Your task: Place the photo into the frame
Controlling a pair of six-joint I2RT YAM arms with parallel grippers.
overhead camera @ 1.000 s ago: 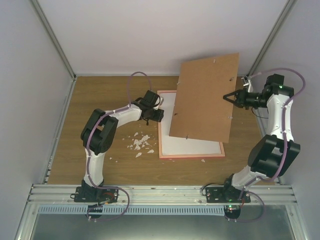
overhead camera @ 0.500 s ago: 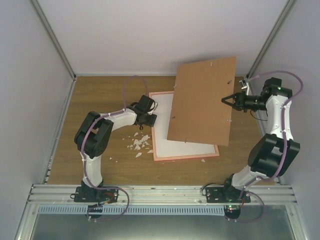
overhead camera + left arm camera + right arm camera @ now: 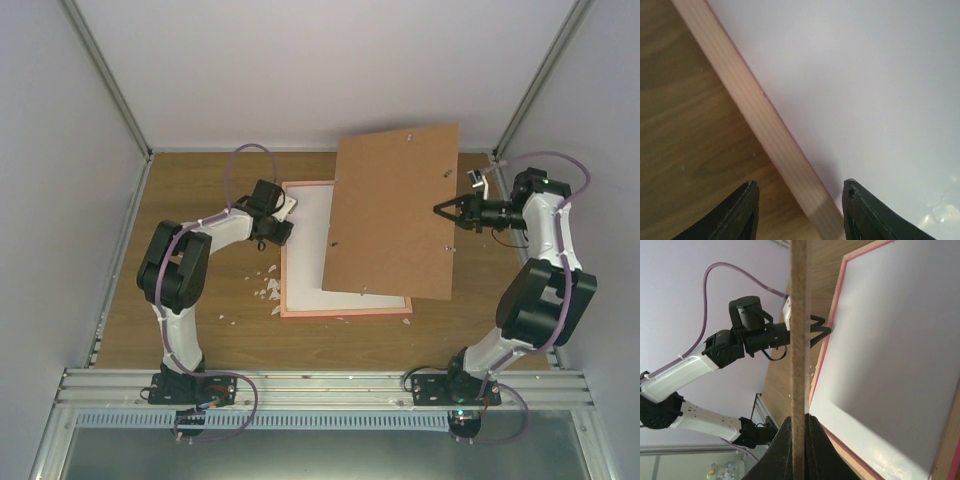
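The frame [image 3: 340,313] has slid left with the spread-fingered left gripper [image 3: 283,227] astride its rim; the right gripper [image 3: 440,208] pinches the backing board [image 3: 390,215] aloft, leaving the frame open for loading.

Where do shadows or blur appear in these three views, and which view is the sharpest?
Top external: sharpest and evenly lit. Left wrist: soft throughout, the fingertips blurred, a faint shadow on the white surface beside the frame. Right wrist: the backing board is seen edge-on and throws a grey shadow on the white surface.
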